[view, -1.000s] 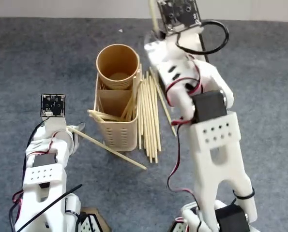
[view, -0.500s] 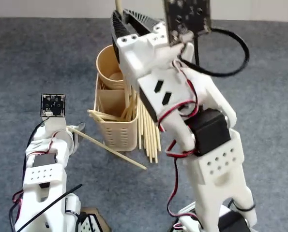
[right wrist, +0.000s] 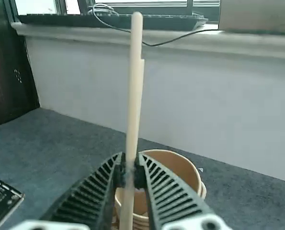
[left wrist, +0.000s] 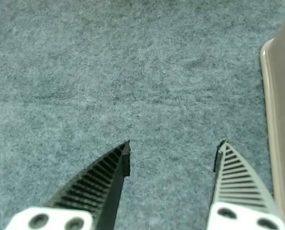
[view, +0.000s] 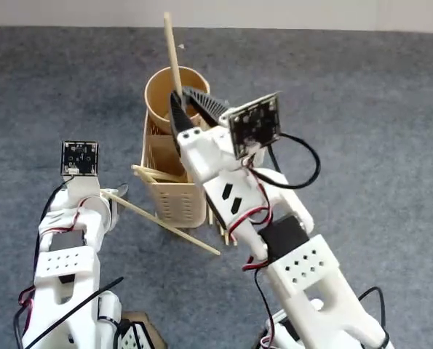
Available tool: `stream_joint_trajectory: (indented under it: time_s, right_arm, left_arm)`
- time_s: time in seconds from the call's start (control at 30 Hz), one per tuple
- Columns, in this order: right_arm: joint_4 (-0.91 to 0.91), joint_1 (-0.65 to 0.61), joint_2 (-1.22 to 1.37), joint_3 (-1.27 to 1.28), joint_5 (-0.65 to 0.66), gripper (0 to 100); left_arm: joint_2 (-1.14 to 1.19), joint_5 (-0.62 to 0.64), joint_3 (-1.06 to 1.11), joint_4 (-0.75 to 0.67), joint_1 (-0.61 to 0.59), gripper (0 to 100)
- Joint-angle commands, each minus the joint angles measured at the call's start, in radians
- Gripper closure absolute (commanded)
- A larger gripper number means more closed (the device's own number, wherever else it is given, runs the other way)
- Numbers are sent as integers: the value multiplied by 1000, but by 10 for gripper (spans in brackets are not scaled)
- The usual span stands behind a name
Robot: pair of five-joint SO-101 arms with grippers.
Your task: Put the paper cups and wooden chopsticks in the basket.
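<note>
A tan slotted basket (view: pixel 174 195) stands upright on the grey carpet. Its far compartment holds stacked paper cups (view: pixel 161 93), and chopsticks (view: pixel 156 174) stick out of the near one. My right gripper (view: pixel 183 103) hangs over the cups, shut on two wooden chopsticks (view: pixel 172 51) held nearly upright. In the right wrist view those chopsticks rise between the jaws of the right gripper (right wrist: pixel 129 168), above the cup (right wrist: pixel 178 168). My left gripper (left wrist: pixel 173 153) is open just above the carpet, left of the basket wall (left wrist: pixel 276 120). A loose chopstick (view: pixel 169 227) lies slanted from the left gripper (view: pixel 116 196) past the basket's front.
More chopsticks (view: pixel 226 234) lie on the carpet right of the basket, mostly hidden under the right arm. Bare carpet spreads to the far left and far right. A wall runs along the far edge.
The right arm came down a little with two chopsticks in its jaws and swung left over the cups. The left arm stayed still.
</note>
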Motion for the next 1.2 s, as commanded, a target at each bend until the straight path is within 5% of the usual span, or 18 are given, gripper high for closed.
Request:
stream_joint_trajectory:
  time_s: [0.0, 0.13, 0.27, 0.47, 0.7, 0.8, 0.9, 1.03, 1.17]
  right_arm:
    - [47, -7, -71, 2, 71, 947]
    - [140, -8, -165, -28, 89, 830]
    - [318, -7, -223, -180, 138, 821]
    - [536, -1, -225, -357, 167, 821]
    - [773, 124, -231, -357, 160, 821]
    - [941, 229, -231, -311, 160, 821]
    - [1044, 295, -231, -200, 169, 821]
    - [1007, 352, -231, 8, 232, 821]
    - [900, 390, -231, 131, 232, 821]
  left_arm:
    - [-15, -6, -4, -15, 15, 702]
    - [-15, -5, -12, -15, 8, 702]
    - [-18, 2, -124, 41, -107, 702]
    - [-16, -3, -461, 405, -303, 702]
    - [-16, -127, -812, 967, -163, 702]
    - [-16, -374, -885, 1232, -54, 702]
    - [-19, -799, -817, 1402, 4, 702]
    - [-16, -1376, -553, 1364, -42, 733]
    - [-16, -1413, -329, 1073, -27, 751]
